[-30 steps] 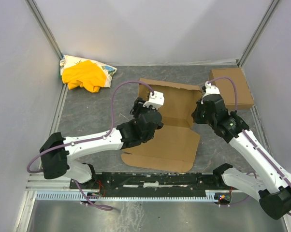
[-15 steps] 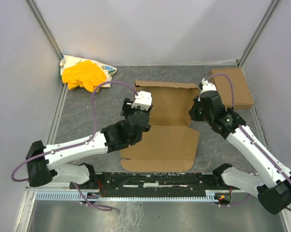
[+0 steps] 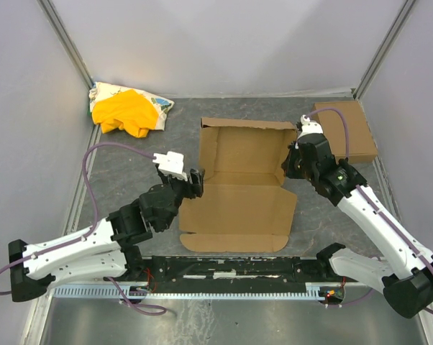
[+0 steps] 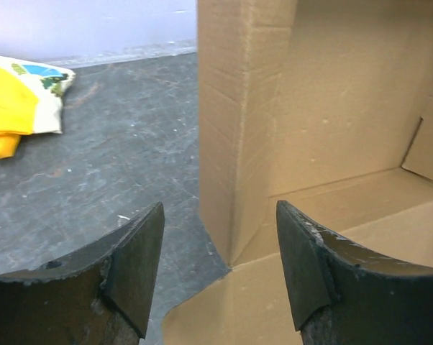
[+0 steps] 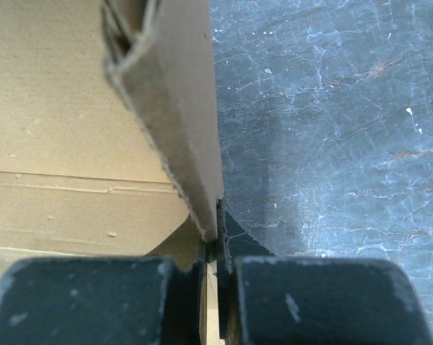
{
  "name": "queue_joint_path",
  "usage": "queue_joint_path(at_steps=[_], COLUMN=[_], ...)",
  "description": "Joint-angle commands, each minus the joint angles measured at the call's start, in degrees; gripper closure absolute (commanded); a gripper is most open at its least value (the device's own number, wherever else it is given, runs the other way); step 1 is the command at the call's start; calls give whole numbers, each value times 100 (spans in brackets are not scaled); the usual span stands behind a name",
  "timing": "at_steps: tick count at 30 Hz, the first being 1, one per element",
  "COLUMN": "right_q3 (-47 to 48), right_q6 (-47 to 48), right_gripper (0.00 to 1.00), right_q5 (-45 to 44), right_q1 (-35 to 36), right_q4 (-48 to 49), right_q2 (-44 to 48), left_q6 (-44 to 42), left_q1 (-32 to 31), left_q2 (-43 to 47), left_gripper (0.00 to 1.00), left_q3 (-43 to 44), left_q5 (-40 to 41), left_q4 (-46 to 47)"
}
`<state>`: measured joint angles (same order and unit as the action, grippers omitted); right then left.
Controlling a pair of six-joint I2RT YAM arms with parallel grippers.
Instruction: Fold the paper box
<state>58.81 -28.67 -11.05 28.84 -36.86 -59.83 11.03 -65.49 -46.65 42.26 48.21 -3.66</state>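
Left gripper (image 3: 196,182) sits at the left edge of the paper box (image 3: 238,205), jaws well apart, nothing held. In its wrist view the box's upright left wall corner stands ahead of the gap between the fingers (image 4: 134,262), and I see no contact with either one. Right gripper (image 5: 211,253) is clamped tight on the box's right side wall, pinching the cardboard edge low at its near end.

Box location: above mid tabletop (image 3: 130,162), between the two arms, a bit right of centre.

Orientation:
- The sheet as a whole runs near-to-far, from the arm bases toward the back wall. Main fold lines run left-right.
- Near half is held up above the tabletop, free edge pointing at the bases.
- Far half is raised: a wide panel with short side walls folded up left and right, open face toward the arms and upward.

On the tabletop:
- small folded cardboard box (image 3: 346,131) in the far right corner
- yellow cloth (image 3: 124,113) on a white printed cloth (image 3: 161,106), far left

Hard to see:
- Right fingertips are hidden under the wrist in the top view.
- Right wrist view shows only a dark seam where the jaws meet the cardboard, with the box cut off at top and left.
- Left wrist view cuts the box off at top and right. There is a dark notch at the right frame edge; can't tell what it is.
- How steeply the far panel leans can't be judged from above.
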Motion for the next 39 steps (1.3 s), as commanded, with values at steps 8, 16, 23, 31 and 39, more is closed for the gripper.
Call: queue_joint_path(at_steps=[8,16,23,31,39], right_q3=[235,171,124,52,104], right_q6=[36,41,108,184,220], right_gripper=[98,98,98,98,98], right_q5=[45,162,278,295,273], right_q1=[22,22,23,25,25], right_q4=[244,204,147,134,147], right_q2=[329,526,518,517,473], left_q6=[196,-16,-213,-410,-437], left_q1=[56,85,89,89,81], left_q2=[184,-186,-568,-719,-711], left_gripper=[27,39,48,50,31], left_q3=[-679,-521,-226,-73,-60], left_q5=[-909,-739,-695,-335,-324], left_q4=[1135,1363,1683,2037,1991])
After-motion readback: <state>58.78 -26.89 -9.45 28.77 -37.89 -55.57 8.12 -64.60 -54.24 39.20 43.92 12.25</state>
